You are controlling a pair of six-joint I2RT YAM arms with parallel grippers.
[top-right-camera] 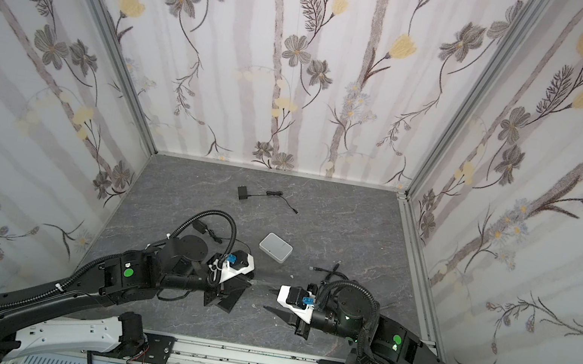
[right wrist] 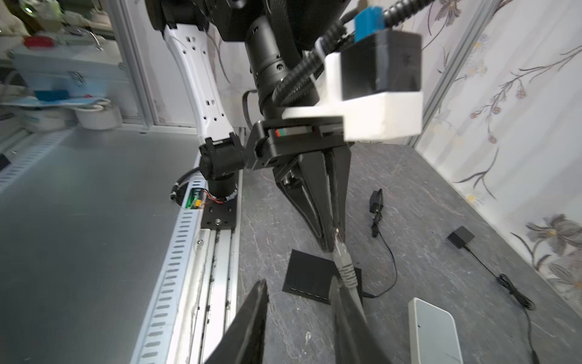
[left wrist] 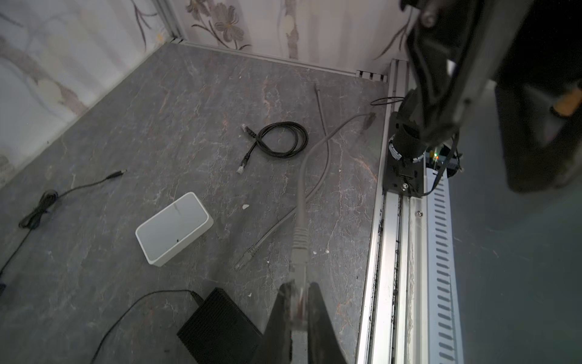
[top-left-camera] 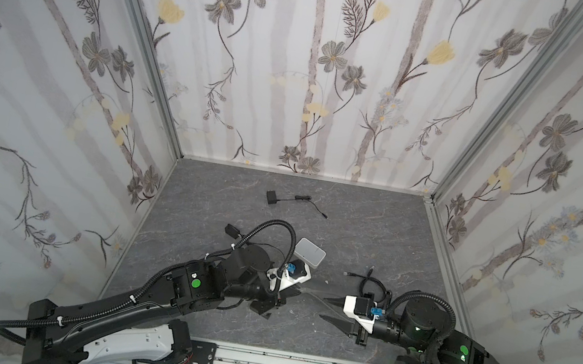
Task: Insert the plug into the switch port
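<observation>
Near edge, centre: the two grippers face each other w/ a grey cable [left wrist: 300,189] strung between them. L gripper [left wrist: 298,293] is pressed together on the plug [right wrist: 340,249]. The plug's nose is tucked between the fingers, w/ boot and cable leading out past the tips toward the right. That grip keeps the plug off the tabletop [top-left-camera: 355,220], but the nose pointing back at the wrist looks wrong for pushing into a socket, so a regrasp is prob. needed.

R gripper [top-left-camera: 323,307] is spread. The cable lies along one finger [right wrist: 343,331] and nothing clamps it, so it's a loose rest for the slack, not a grip. Below the L gripper the switch, a black ridged box [left wrist: 217,327], lies flat.

Mid, just beyond the L gripper: a white box, flat, pale top up, touching neither gripper. No port shows on it in any view. The side faces seen from the L wrist look blank.

To its right, a coiled black cord [top-left-camera: 373,283]. Far: a small adapter [top-left-camera: 272,198] w/ thin lead, well apart.
</observation>
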